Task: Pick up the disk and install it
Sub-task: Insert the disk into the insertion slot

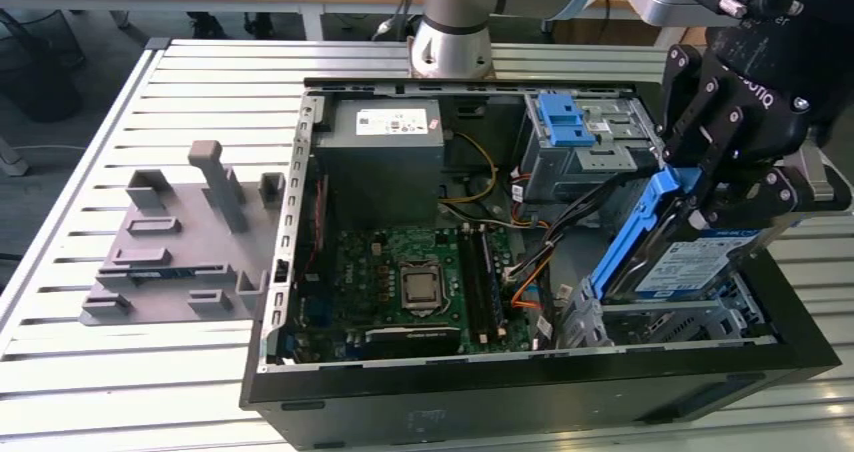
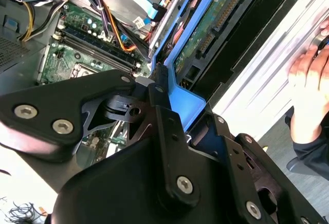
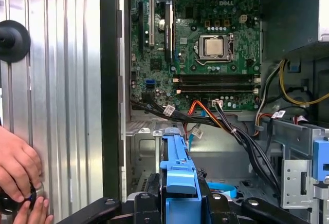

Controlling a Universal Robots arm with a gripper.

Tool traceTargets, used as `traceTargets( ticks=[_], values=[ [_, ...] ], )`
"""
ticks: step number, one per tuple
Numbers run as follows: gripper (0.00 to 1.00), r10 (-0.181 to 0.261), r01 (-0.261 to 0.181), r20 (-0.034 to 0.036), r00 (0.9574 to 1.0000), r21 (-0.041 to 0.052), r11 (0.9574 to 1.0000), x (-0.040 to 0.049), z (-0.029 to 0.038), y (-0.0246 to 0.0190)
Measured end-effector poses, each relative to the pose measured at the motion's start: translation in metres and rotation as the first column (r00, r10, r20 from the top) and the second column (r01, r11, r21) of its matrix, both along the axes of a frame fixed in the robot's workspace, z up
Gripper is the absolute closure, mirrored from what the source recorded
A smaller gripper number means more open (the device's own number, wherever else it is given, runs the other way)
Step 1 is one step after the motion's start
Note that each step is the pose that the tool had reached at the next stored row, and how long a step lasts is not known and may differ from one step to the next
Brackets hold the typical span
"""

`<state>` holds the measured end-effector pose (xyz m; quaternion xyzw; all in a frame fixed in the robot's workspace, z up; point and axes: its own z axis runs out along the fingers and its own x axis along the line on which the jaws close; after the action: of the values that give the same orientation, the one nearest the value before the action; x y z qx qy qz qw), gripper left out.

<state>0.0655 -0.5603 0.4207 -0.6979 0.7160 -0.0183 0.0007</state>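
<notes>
The disk point(image 1: 683, 264), silver with a blue-and-white label and a blue edge frame, hangs tilted on edge over the drive bay point(image 1: 667, 324) at the front of the open computer case point(image 1: 284, 272), on the exterior view's right. My black gripper point(image 1: 714, 204) is shut on the disk's upper end. In the second wrist view the disk point(image 2: 189, 102) shows its blue frame and green circuit underside between my fingers point(image 2: 157, 88). In the first wrist view the blue frame of the disk point(image 3: 177, 168) points down into the case.
The case holds a motherboard point(image 1: 414, 272), a grey power supply box point(image 1: 383, 137), a blue latch piece point(image 1: 567, 122) and loose cables point(image 3: 226, 126). A grey fixture block point(image 1: 174, 242) lies on the slatted table. A person's hand point(image 3: 18, 168) rests beside the case.
</notes>
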Motion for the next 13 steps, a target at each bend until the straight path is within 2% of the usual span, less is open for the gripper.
traceTargets(
  ticks=[13],
  values=[
    [0.64, 0.000, 0.000, 0.0000, 1.0000, 0.0000, 1.0000, 0.0002, -0.0070, 0.0000]
  ],
)
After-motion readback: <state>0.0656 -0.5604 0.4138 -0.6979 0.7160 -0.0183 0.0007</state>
